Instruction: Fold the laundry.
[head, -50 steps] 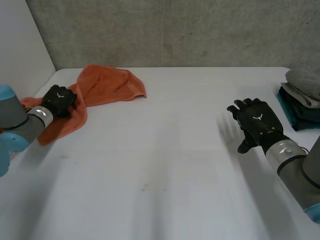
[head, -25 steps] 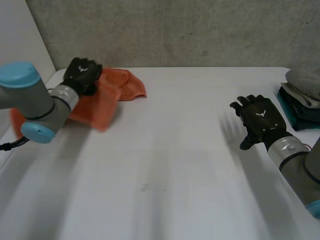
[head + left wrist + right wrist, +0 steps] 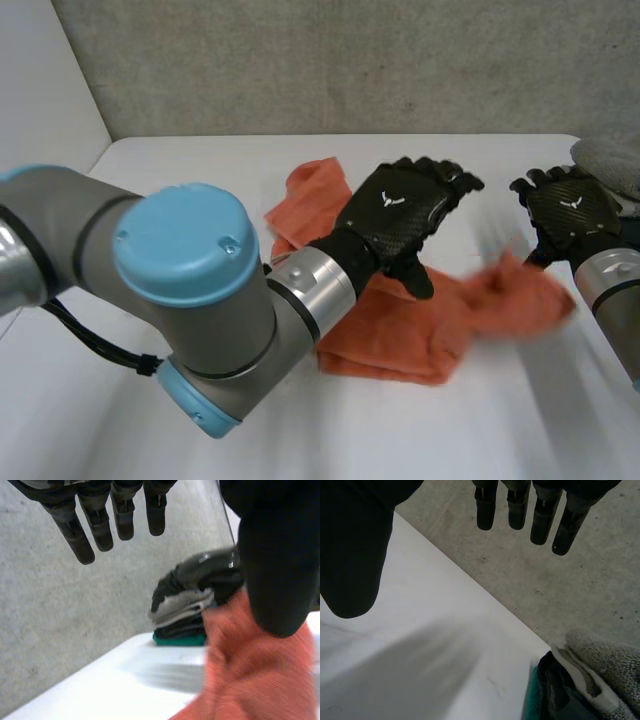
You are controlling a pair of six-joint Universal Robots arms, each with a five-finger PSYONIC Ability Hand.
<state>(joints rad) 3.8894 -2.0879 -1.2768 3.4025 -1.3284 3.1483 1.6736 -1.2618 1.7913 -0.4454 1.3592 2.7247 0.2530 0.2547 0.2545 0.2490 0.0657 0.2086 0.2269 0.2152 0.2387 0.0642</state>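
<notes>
The white table [image 3: 470, 420] carries everything, and the orange towel [image 3: 400, 325] lies rumpled across its middle. I place the rest by that towel.

The left arm [image 3: 190, 290] reaches in from the towel's left and crosses its near-left part. The stack of folded laundry [image 3: 612, 158] stands just beyond the towel's right end.

The left hand [image 3: 400, 215] hangs over the towel's middle. Its fingers [image 3: 100, 525] are straight and spread, and the thumb points down at the cloth without gripping it. The right hand [image 3: 565, 205] hovers above the towel's right end. Its fingers [image 3: 540, 515] are also straight and apart, and they hold nothing.

The step in hand looks like spreading the towel flat before the first fold. It is bunched, with one lobe turned up at its far-left side. To do this well, each hand should find a corner at opposite ends and pinch it. The two hands should then draw apart, low over the table, until the creases go.

There is plenty of bare table nearer the robot than the towel, and more to its left. The right end is tight (the stack and the table's edge are both close there). Any pull is better made to the left or toward the robot, not toward the stack or the wall side.
</notes>
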